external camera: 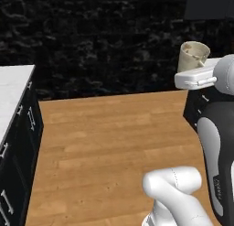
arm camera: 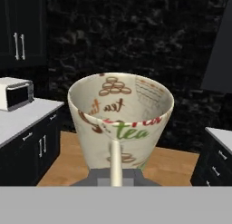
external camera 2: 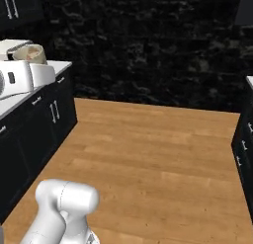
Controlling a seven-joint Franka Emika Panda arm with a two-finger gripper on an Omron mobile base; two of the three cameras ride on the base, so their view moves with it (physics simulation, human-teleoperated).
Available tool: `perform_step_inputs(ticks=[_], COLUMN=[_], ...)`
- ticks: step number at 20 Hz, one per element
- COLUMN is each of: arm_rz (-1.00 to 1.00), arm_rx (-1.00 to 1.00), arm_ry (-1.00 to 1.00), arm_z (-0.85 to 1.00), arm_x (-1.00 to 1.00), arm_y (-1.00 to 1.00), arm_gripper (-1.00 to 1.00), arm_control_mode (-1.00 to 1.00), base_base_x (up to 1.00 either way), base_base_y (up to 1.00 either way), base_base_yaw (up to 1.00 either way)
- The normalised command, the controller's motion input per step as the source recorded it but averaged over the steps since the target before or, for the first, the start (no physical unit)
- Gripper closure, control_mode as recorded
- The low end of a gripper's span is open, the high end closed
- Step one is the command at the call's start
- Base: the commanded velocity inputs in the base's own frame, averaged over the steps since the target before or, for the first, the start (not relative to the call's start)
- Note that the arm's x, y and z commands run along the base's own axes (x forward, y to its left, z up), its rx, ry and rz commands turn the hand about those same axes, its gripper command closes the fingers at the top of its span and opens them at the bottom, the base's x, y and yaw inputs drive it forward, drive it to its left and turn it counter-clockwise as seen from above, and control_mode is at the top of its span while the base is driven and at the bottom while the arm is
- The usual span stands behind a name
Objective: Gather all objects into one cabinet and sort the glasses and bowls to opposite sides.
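Hand view: the beige cup point(arm camera: 121, 121), printed with "tea" lettering, stands upright at centre, pinched at its near-side handle by the closed gripper point(arm camera: 115, 171). A microwave point(arm camera: 16, 94) sits at nine o'clock on a white counter point(arm camera: 18, 119). In the left base view the cup point(external camera: 192, 56) is at two o'clock, held above the wooden floor point(external camera: 109, 142).

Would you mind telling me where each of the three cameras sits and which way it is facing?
Left base view: behind the arm's left, facing forward and down over the wood floor toward the black brick wall; white arm links lower right, the beige cup held high.
Right base view: behind the arm's right, same floor and wall; arm lower left, cup above the left counter.
Hand view: looks along the shut gripper into the cup, microwave at left.
All three share the cup and the brick wall.
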Motion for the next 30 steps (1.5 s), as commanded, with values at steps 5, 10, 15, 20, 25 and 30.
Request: perform_step_inputs(ticks=[5,10,15,20,25,30], arm_rz=[0.0,0.0,0.0,0.0,0.0,0.0], arm_rx=[0.0,0.0,0.0,0.0,0.0,0.0], arm_ry=[0.0,0.0,0.0,0.0,0.0,0.0], arm_z=[0.0,0.0,0.0,0.0,0.0,0.0], arm_x=[0.0,0.0,0.0,0.0,0.0,0.0], arm_y=[0.0,0.0,0.0,0.0,0.0,0.0], arm_gripper=[1.0,1.0,1.0,1.0,1.0,1.0], arm_control_mode=[1.0,1.0,1.0,1.0,1.0,1.0], base_base_x=[1.0,1.0,1.0,0.96,0.89,0.84], base_base_y=[0.0,-0.01,0.0,0.0,0.0,0.0], base_base_yaw=[-0.16,-0.34,-0.47,-0.48,-0.5,-0.51])
